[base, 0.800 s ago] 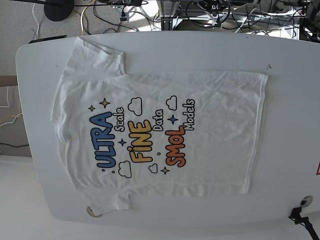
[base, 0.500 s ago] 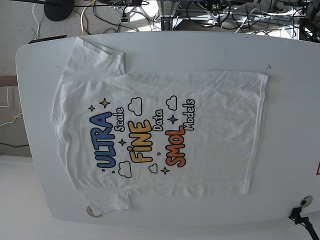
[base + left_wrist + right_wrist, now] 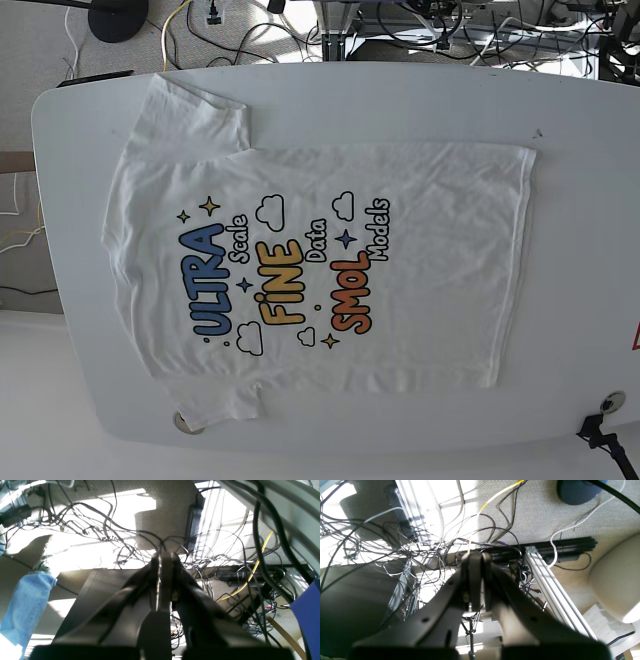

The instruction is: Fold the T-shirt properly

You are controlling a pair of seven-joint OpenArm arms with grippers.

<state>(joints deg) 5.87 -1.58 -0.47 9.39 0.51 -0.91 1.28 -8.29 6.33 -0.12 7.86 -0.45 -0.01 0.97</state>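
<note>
The white T-shirt [image 3: 320, 260] lies spread flat on the white table [image 3: 580, 200], print side up, collar end toward the left and hem toward the right. Its blue, yellow and orange "ULTRA FINE SMOL" print sits mid-shirt. One sleeve points to the table's far edge, the other to the near edge. Only the tips of my grippers show at the top edge of the base view. In the left wrist view my left gripper [image 3: 164, 557] is shut and holds nothing, above a floor of cables. My right gripper [image 3: 477, 560] is likewise shut and bare, off the table.
A small round fitting [image 3: 184, 424] sits at the table's near edge by the lower sleeve. A black clamp [image 3: 604, 432] is at the near right corner. Cables and aluminium rails [image 3: 545, 580] cover the floor beyond the table. A blue-jeaned leg [image 3: 27, 605] stands at left.
The shirt lies unchanged on the table. At the top of the base view the cables have shifted slightly.
</note>
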